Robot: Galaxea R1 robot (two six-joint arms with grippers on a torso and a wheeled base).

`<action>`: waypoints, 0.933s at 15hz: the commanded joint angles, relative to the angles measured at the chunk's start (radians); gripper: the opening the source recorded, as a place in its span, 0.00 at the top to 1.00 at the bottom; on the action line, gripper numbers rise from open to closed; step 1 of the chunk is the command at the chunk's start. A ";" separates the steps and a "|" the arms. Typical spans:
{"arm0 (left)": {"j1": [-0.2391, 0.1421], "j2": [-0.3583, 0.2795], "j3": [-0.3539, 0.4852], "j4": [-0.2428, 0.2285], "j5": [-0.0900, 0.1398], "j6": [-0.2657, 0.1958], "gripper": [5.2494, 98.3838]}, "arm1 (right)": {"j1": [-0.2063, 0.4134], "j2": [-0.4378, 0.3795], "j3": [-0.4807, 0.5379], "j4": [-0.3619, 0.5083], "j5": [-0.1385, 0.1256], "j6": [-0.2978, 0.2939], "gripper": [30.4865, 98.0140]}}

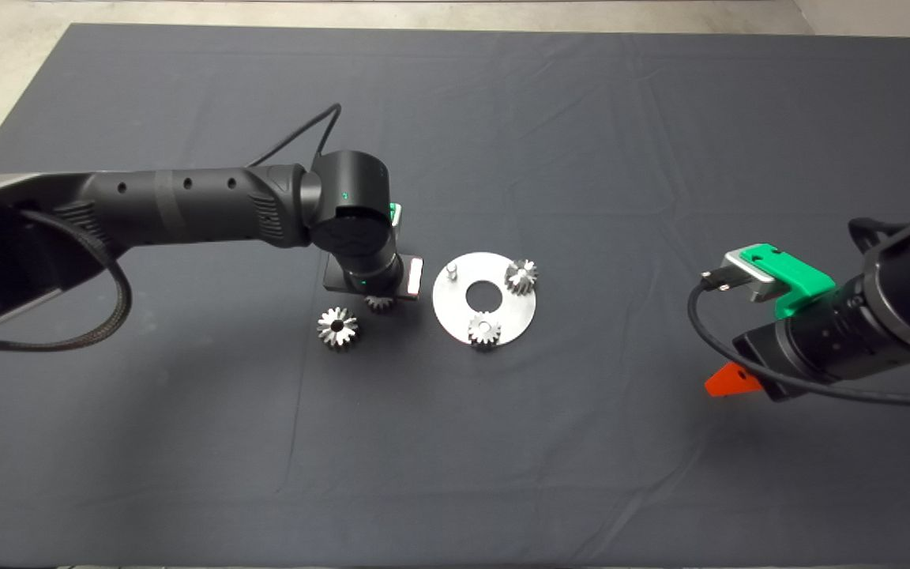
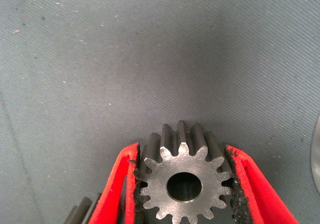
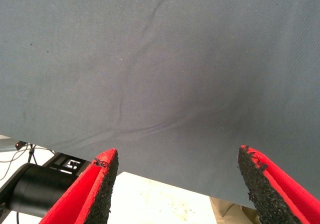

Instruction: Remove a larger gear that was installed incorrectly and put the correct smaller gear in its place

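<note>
The removal half of the task is judged to be finished: the larger gear is lying loose on the mat, off the round metal plate and on the side of it facing the mat's left edge, near the middle of the mat. On the plate, two small gears are being carried on their pegs, while the third peg is standing bare. The smaller gear is being gripped by the left gripper, its black pads pressed against the teeth on either side; in the head view this gear is showing only partly under the wrist, between the larger gear and the plate. Whether it is being lifted clear of the mat cannot be told. What is left, by this reading, is carrying the smaller gear over the bare peg and seating it. The right gripper is being held spread apart and empty, well off toward the mat's right edge.
</note>
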 commanded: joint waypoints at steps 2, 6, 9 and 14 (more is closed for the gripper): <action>-0.026 0.015 0.035 -0.068 0.062 -0.007 0.73 | 0.021 0.018 -0.007 0.027 -0.096 0.006 0.51; -0.142 0.052 0.035 -0.178 0.067 -0.008 0.76 | 0.022 0.035 -0.042 0.025 -0.098 0.006 0.51; -0.173 0.064 0.031 -0.185 0.070 -0.007 0.78 | 0.024 0.067 -0.057 0.024 -0.098 0.006 0.51; -0.174 0.133 -0.038 -0.184 0.070 0.020 0.78 | 0.022 0.069 -0.120 0.022 -0.098 -0.010 0.51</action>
